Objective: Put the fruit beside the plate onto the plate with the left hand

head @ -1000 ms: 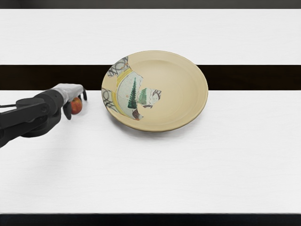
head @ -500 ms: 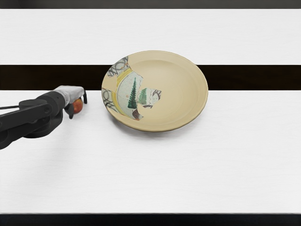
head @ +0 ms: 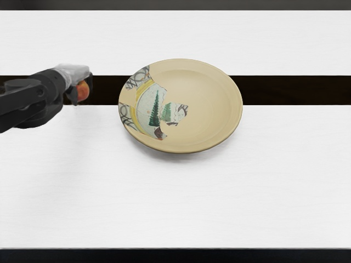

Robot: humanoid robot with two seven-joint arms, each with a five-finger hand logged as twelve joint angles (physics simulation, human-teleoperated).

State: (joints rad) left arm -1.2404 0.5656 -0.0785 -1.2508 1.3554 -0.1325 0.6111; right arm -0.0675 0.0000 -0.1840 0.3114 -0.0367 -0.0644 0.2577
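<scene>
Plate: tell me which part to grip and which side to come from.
Take the plate by its rim, pinched from above and below: it is wide and shallow, too broad to span, and its edge appears to flare up off the table. Come from its right side, probably, since the left robot hand, holding the fruit, is on its left.

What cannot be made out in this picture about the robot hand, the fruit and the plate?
1. The fruit: head view; the left robot hand wraps most of it. Only an orange-red patch shows, so its kind is unclear.
2. The left arm: head view; cut off by the picture's left edge.
3. The right robot hand: not in view at all.
4. The painting on the plate: head view; too small to read in detail.
</scene>
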